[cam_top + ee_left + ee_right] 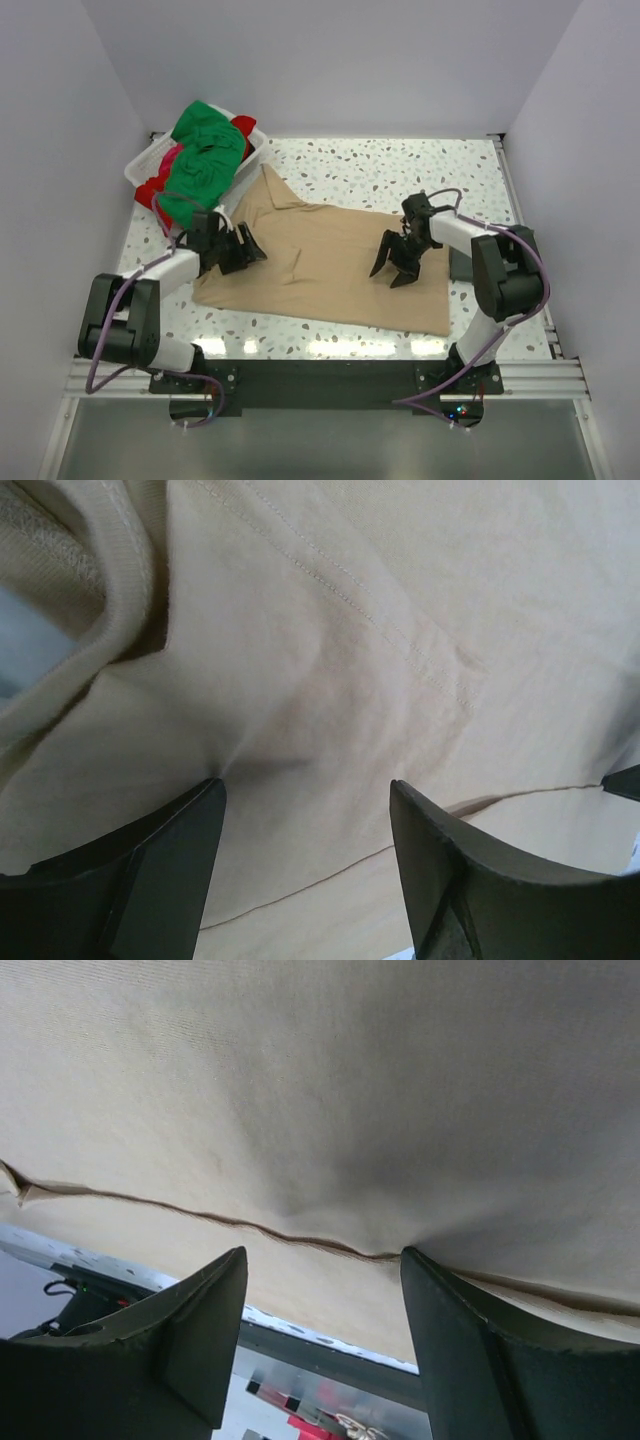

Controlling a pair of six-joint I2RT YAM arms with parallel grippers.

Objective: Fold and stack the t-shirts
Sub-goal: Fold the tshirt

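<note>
One tan t-shirt (320, 270): spread flat mid-table, between both arms, one sleeve pointing at the basket.
Risk, left gripper (305, 785): jaws apart just above the cloth near the collar (110, 570); closing there may pinch one layer only and drag the shirt askew.
Risk, right gripper (322, 1252): fingers spread at the doubled edge (200, 1215); uneven pulls would likely skew the fold.
Cloth: soft matte knit, ribbed neckband, stitched seams, shallow wrinkles.
Green t-shirt (205, 150), red t-shirt (150, 190): crumpled heap in the basket.
Basket (140, 165): white slotted plastic, far left.
Table (400, 170): hard, speckled.
</note>
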